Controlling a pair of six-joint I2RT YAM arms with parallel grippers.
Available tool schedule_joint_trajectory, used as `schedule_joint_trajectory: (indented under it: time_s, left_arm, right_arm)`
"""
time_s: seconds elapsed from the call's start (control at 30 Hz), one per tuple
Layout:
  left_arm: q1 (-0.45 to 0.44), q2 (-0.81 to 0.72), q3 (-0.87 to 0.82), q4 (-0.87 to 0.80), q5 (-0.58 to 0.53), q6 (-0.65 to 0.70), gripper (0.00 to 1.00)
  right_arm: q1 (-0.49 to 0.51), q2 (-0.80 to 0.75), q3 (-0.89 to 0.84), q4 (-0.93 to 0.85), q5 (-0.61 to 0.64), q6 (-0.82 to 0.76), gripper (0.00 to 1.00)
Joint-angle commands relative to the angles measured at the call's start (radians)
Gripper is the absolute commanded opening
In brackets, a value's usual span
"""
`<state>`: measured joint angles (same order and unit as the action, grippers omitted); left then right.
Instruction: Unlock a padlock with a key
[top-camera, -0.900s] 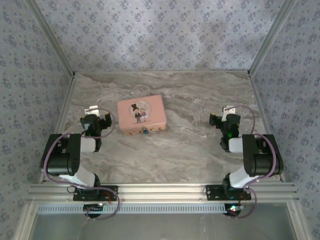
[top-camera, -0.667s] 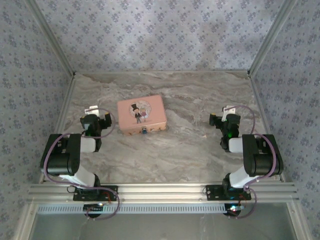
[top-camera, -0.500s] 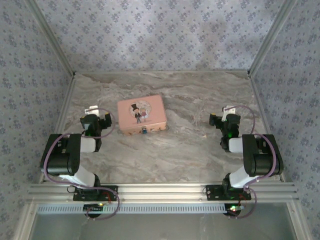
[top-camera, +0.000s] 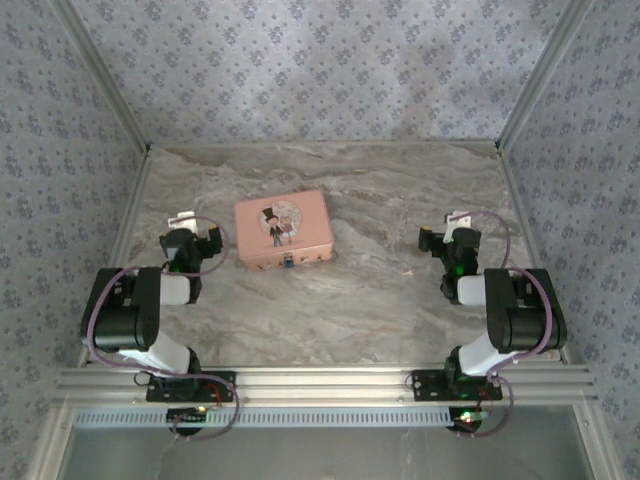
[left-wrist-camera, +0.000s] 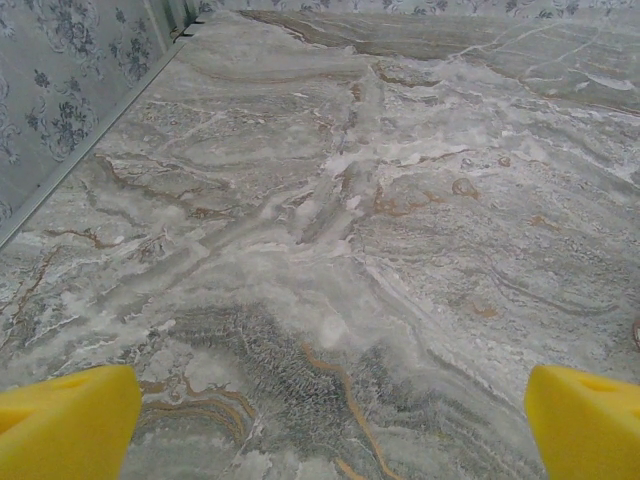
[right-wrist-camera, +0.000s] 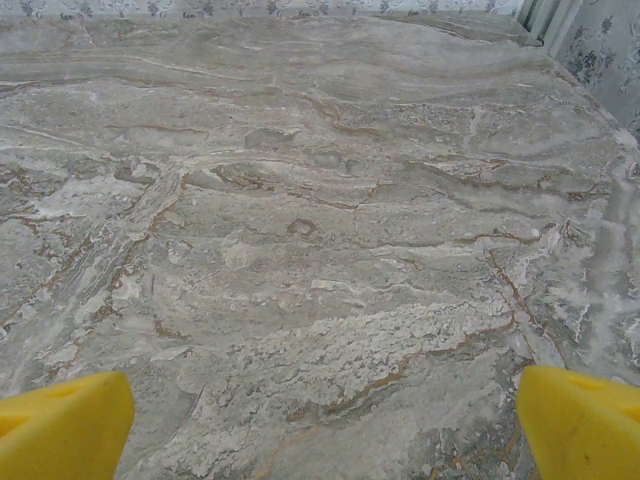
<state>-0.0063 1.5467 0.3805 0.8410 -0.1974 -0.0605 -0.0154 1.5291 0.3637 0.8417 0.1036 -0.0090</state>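
Fingers spread wide and empty on both arms: from above, left gripper (top-camera: 195, 243) and right gripper (top-camera: 443, 240) sit apart from the tiny blue-teal padlock (top-camera: 289, 262) at the pink rectangular tin (top-camera: 282, 222)'s near edge; the left wrist's yellow pads (left-wrist-camera: 65, 420), then the right wrist's yellow pads (right-wrist-camera: 60, 425), frame bare grey marble tabletop (left-wrist-camera: 350, 250), so unlocking seems unstarted.

Grey floral wallpaper walls (top-camera: 300, 70) enclose a grey-veined marble table (top-camera: 380, 300).
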Motion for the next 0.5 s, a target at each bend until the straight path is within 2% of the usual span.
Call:
schedule_joint_trajectory:
  time_s: [0.0, 0.1, 0.23, 0.33, 0.37, 0.4, 0.47]
  left_arm:
    - [0.006, -0.033, 0.013, 0.005, 0.0, -0.005, 0.98]
    - [0.006, -0.126, 0.072, -0.184, -0.054, -0.025, 0.98]
    - [0.01, -0.224, 0.172, -0.44, -0.083, -0.089, 0.98]
    - [0.046, -0.267, 0.255, -0.649, -0.068, -0.364, 0.98]
    - [0.071, -0.264, 0.285, -0.715, -0.02, -0.465, 0.98]
    - [0.096, -0.257, 0.305, -0.738, 0.086, -0.488, 0.98]
    - [0.104, -0.237, 0.343, -0.788, 0.205, -0.514, 0.98]
  right_arm:
    - [-0.004, -0.048, 0.028, -0.05, -0.013, -0.004, 1.0]
    - [0.0, -0.164, 0.096, -0.277, 0.019, 0.011, 1.0]
    - [-0.004, -0.298, 0.152, -0.428, -0.003, 0.084, 1.0]
    - [-0.01, -0.344, 0.227, -0.563, -0.023, 0.246, 1.0]
    - [-0.015, -0.344, 0.268, -0.679, 0.003, 0.382, 1.0]
    - [-0.031, -0.329, 0.309, -0.776, -0.028, 0.502, 1.0]
    - [-0.091, -0.276, 0.353, -0.783, -0.244, 0.513, 1.0]
